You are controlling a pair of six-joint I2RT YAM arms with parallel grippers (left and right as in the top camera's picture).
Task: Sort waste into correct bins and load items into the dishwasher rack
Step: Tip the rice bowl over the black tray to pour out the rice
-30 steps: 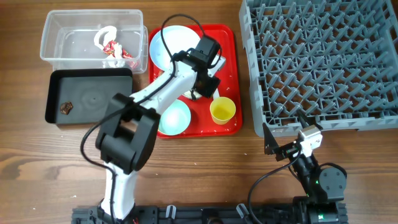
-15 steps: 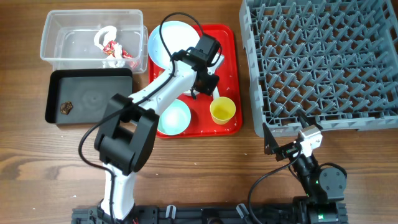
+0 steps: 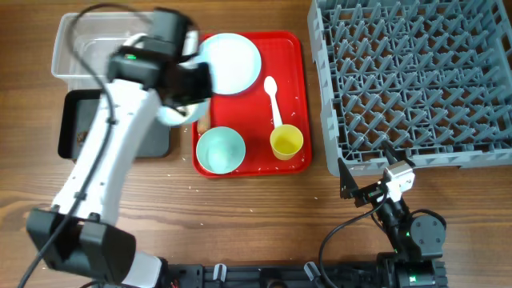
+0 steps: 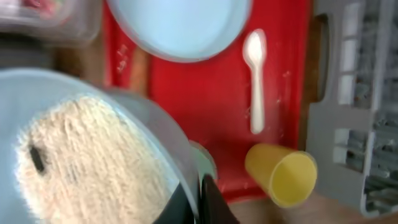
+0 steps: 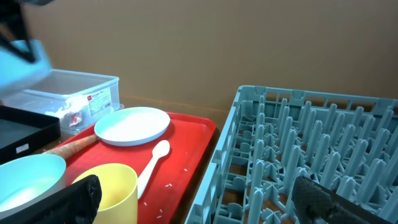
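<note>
Left wrist view shows white rice (image 4: 93,165) inside pale bowl (image 4: 143,124), left tool (image 4: 200,194) clamped on its rim, overhead arm (image 3: 104,176) hides the rice, right tool (image 3: 370,172) spread open near rack (image 3: 416,72)

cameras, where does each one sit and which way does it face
Overhead: above the table, looking straight down; left arm, right pincer and rack show.
Left wrist: on the left arm, looking down past the left pincer at the held bowl of rice and the tray.
Right wrist: low by the rack, facing along the table; both its fingers show.
Shared: spoon and cup appear in all three.
</note>
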